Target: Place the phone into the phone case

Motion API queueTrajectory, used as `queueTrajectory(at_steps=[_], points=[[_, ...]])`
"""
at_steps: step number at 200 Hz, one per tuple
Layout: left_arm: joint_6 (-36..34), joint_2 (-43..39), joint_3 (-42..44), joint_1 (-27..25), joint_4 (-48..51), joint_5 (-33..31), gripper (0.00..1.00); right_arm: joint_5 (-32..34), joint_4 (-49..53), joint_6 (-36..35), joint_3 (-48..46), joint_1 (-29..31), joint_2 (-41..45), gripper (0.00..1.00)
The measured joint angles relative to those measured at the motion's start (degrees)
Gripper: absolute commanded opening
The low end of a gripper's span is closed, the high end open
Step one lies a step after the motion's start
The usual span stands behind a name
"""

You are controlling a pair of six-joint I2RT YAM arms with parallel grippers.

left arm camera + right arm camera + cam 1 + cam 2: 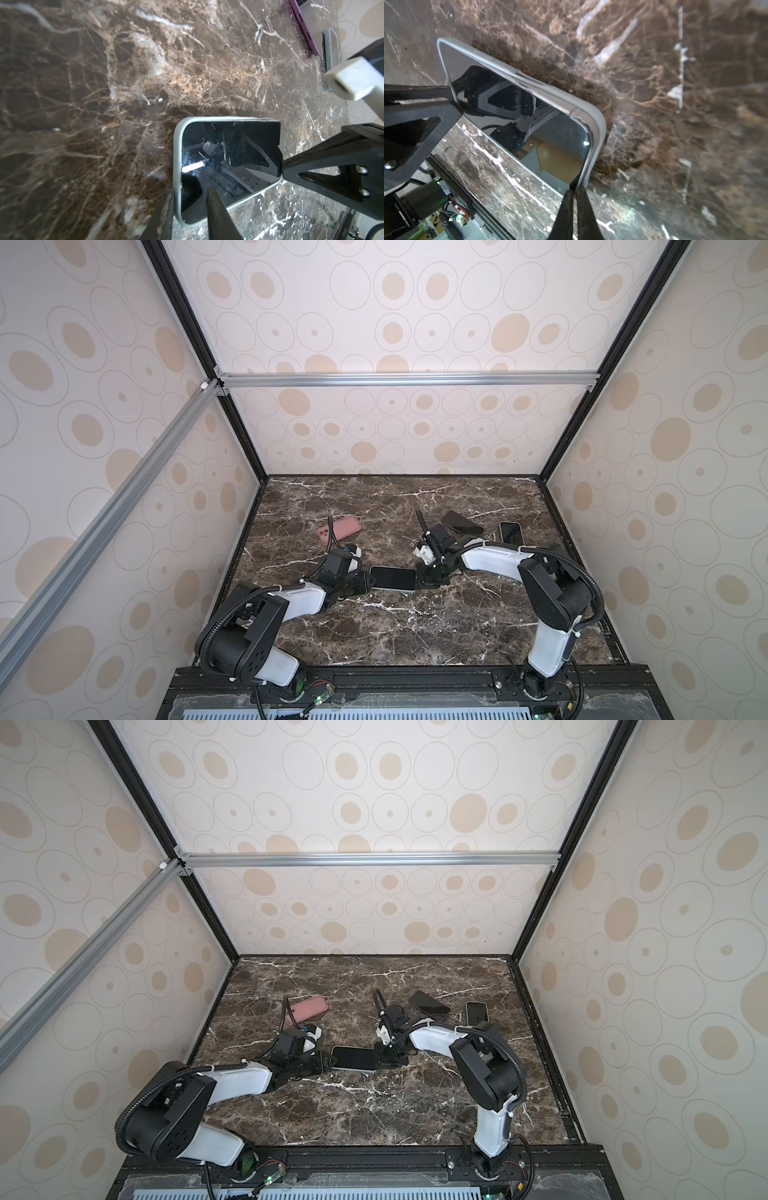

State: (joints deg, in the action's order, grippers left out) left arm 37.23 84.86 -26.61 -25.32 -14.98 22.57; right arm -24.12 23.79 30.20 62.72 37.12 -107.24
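You had a tabletop [415, 626] with a polished brown marble look, glossy with white veins. The phone [228, 149] showed mirror-smooth black glass, and the phone case [599, 128] around it was matt pale grey, apparently soft plastic. Behind the phone, the pink case [338, 527] looked matt. The rail [374, 379] high above the phone was brushed metal.

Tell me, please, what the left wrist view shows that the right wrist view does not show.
Only the left wrist view: a purple-edged phone and a grey-edged phone lying farther off on the table. Only the right wrist view: red wires beyond the table's front edge. Both: the pale-rimmed phone, the marble table under it, and the left gripper and right gripper at its opposite ends.
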Motion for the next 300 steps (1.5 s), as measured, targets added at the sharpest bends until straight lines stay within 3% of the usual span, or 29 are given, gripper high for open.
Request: queueTrajectory(at_steps=[45, 124, 196, 243, 300], points=[[-0.39, -0.11, -0.31, -0.13, 0.44, 0.13, 0.36, 4.33, 0.72, -1.68, 0.52, 2.27, 1.95, 0.24], [-2.58, -0.11, -4.35, -1.73, 7.04, -1.64, 0.54, 4.66, 3.85, -6.99, 0.94, -1.31, 3.13, 0.25], [-5.73, 1.53, -8.31, 0.55, 12.5, -3.45, 0.47, 1.42, 1.03, -7.28, 2.58, -2.97, 3.1, 0.21], [-7.69, 4.24, -9.66, 1.31, 10.91, -1.42, 0.36, 1.73, -0.33, -7.13, 5.55, -3.23, 1.49, 0.19], [-8.15, 6.21, -10.47, 1.81, 8.94, 0.79, 0.35, 4.26, 1.38, -7.13, 6.08, -3.39, -0.24, 0.19]])
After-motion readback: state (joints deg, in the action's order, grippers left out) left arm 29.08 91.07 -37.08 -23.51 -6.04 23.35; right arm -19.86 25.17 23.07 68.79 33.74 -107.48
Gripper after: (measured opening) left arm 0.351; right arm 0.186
